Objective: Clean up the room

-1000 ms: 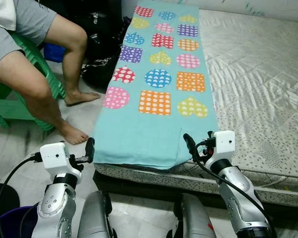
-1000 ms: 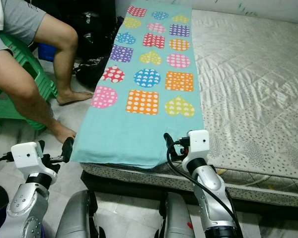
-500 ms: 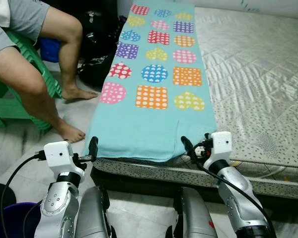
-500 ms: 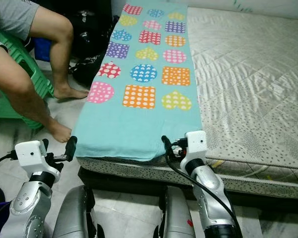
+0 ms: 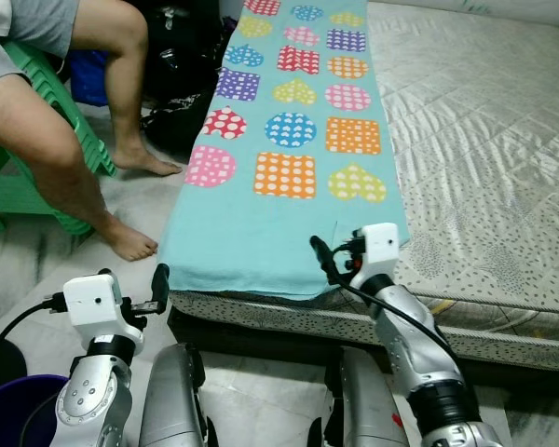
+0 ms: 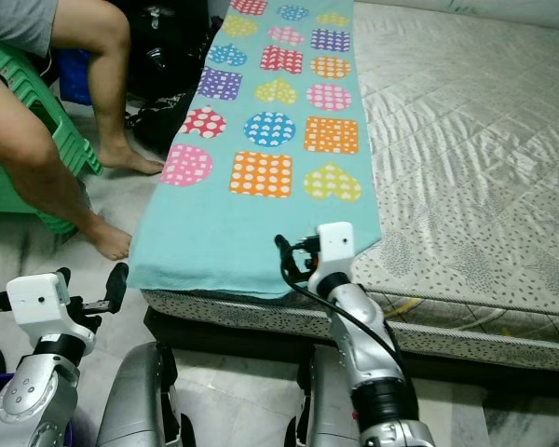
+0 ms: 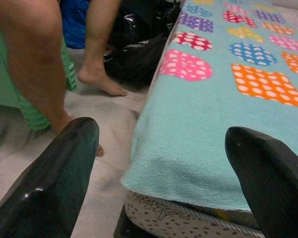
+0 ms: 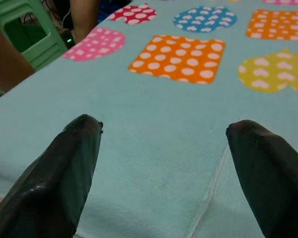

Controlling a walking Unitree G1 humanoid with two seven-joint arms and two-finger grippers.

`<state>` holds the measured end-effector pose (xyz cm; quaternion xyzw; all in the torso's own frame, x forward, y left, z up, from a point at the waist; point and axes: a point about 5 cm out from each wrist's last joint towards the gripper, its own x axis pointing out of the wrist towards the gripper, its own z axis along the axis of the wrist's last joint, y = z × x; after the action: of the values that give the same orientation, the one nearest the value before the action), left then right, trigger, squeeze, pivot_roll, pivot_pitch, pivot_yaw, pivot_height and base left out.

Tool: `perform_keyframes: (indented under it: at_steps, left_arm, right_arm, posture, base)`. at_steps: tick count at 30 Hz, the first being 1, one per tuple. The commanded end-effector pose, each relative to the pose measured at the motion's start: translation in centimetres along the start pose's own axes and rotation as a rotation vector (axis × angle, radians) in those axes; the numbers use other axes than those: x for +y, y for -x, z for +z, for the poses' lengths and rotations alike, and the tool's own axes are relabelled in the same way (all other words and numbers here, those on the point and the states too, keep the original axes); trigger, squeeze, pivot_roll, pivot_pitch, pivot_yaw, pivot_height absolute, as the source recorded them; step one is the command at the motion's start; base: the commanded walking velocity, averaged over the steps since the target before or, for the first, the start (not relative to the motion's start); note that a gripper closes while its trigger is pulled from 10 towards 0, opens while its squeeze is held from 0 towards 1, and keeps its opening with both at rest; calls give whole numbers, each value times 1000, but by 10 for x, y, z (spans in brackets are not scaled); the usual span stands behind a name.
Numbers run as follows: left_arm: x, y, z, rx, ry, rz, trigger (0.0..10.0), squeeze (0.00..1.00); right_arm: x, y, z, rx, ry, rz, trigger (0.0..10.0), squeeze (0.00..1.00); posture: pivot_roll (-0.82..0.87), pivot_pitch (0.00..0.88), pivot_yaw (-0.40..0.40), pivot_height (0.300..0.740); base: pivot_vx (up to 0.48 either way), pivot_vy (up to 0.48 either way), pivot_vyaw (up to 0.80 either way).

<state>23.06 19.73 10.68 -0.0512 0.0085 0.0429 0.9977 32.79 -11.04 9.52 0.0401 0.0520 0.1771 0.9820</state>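
Blanket edge overhangs the mattress; both grippers, right and left, gape empty.

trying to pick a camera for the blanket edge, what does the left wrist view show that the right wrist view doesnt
Left wrist view: the blanket's near corner hanging over the speckled mattress, the floor, a person's foot and a dark bag.

Right wrist view: the orange dotted square close up, and a seam in the blanket.

Both: the turquoise blanket, the green chair, open black fingers.

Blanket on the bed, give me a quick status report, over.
Right gripper open, over the turquoise blanket's near edge. Left gripper open, off the blanket's left corner. Blanket flat on the mattress. Person's feet on the floor at left.
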Motion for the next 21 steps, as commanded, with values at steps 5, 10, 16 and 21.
perform_keyframes:
  at_steps: [5, 10, 16, 21]
  left_arm:
    - [0, 2, 0, 8, 0, 3, 10000, 0]
    - [0, 2, 0, 8, 0, 3, 10000, 0]
    - [0, 2, 0, 8, 0, 3, 10000, 0]
    - [0, 2, 0, 8, 0, 3, 10000, 0]
  right_arm:
    - [-4, 1, -2, 9, 8, -9, 10000, 0]
    - [-4, 1, -2, 9, 8, -9, 10000, 0]
    - [-4, 1, -2, 9, 8, -9, 10000, 0]
    - [-4, 1, -2, 9, 8, -9, 10000, 0]
  posture:
    - [133, 179, -63, 541]
    - [133, 179, -63, 541]
    - [133, 179, -63, 541]
    - [133, 179, -63, 541]
  base:
    - [0, 0, 0]
    - [0, 0, 0]
    - [0, 0, 0]
    - [0, 0, 0]
